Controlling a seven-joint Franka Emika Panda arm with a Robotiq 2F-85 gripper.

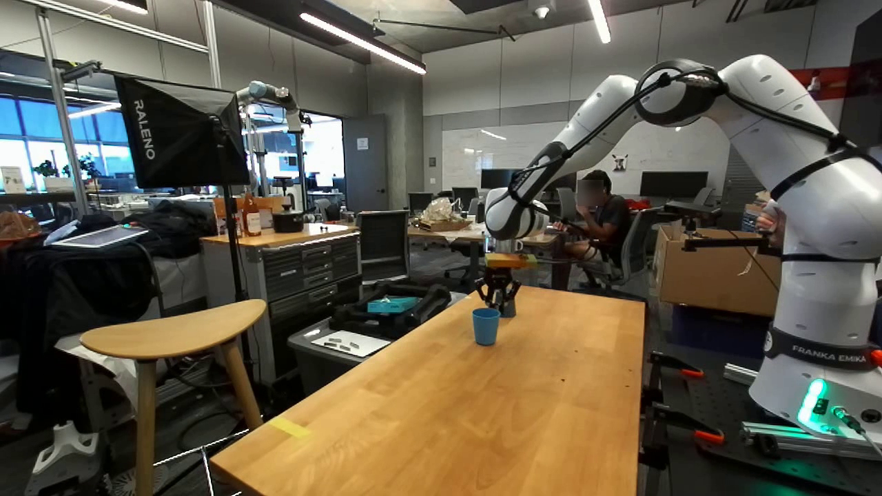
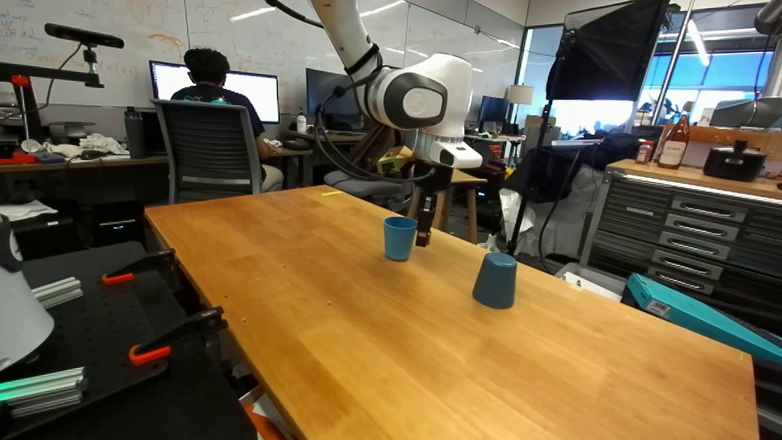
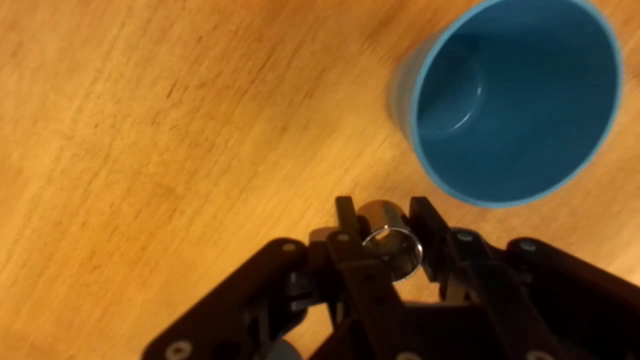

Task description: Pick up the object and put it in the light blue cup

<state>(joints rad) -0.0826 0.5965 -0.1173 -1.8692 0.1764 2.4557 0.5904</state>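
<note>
Trouble seems likeliest at the rim of the light blue cup (image 2: 400,241), which stands upright on the table (image 2: 366,342) just beside the tool (image 3: 385,207): a sideways swing without enough lift could topple it. The tool appears to pinch the shiny metal cylinder (image 3: 384,220), jaws against opposite sides, outside the cup; whether its lower end touches the table, I cannot tell. Smooth, curved metal may slip or twist between flat jaws, and a release off centre could strike the rim and bounce away. (The darker cup (image 2: 496,281) is overturned, so heading there by mistake would leave nowhere to drop anything.) As for direction, the cylinder's open, ringed end faces back up toward the wrist; its long axis seems to run along the jaws, near vertical, its length foreshortened.
</note>
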